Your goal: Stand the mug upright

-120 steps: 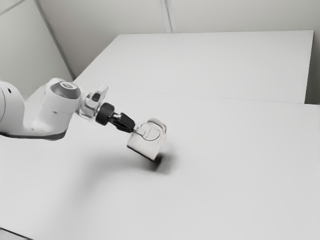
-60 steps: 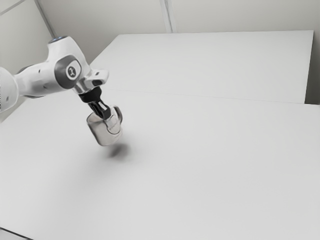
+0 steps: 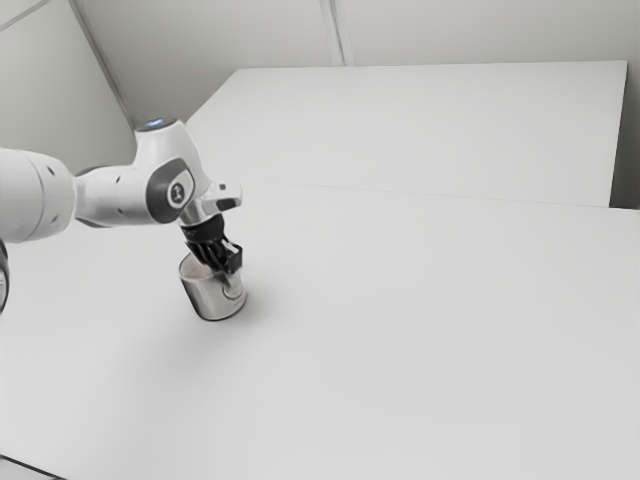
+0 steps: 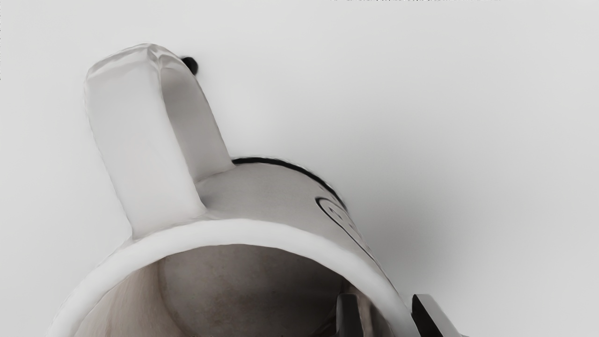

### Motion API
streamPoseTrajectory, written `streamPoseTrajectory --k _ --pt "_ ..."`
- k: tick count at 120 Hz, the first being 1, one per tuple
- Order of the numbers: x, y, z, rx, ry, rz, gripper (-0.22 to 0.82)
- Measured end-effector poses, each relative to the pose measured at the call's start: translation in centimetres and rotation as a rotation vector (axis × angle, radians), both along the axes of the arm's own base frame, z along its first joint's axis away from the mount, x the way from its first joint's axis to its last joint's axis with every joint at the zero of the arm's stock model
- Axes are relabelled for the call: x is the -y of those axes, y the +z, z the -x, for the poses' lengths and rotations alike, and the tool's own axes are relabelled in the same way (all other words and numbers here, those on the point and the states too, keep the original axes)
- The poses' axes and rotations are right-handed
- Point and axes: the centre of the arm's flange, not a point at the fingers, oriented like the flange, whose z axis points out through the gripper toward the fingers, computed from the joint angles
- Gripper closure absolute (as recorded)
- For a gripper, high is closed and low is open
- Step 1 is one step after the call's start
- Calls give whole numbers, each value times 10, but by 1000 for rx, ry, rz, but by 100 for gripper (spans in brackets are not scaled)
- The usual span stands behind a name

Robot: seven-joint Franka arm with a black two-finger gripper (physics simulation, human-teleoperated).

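The light grey mug stands with its base on the table and its opening facing up. My gripper reaches down at its rim, on the side toward the exterior view's right. In the wrist view the mug shows its white rim, dark interior, handle and part of a round print. My gripper straddles the wall, one finger inside the mug and the other outside. The fingers stand apart, with a small gap between the inner one and the wall. Their lower parts are hidden.
The white table spreads around the mug. A second white surface lies behind it, with pale walls beyond. A dark edge crosses the exterior view's lower left corner.
The mug was carried toward the exterior view's left while turning from tilted to upright, then lowered onto the table. My hand swung to point more downward, and its fingers have parted.
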Motion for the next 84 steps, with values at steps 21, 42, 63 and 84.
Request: streamPoseTrajectory --k 21,42,63,84 --pt "0 5 -2 30 53 -5 26" --pt "-1 53 -9 94 88 0 12" --pt "-3 134 -29 131 108 8 5" --pt "-4 201 -33 138 121 12 2"
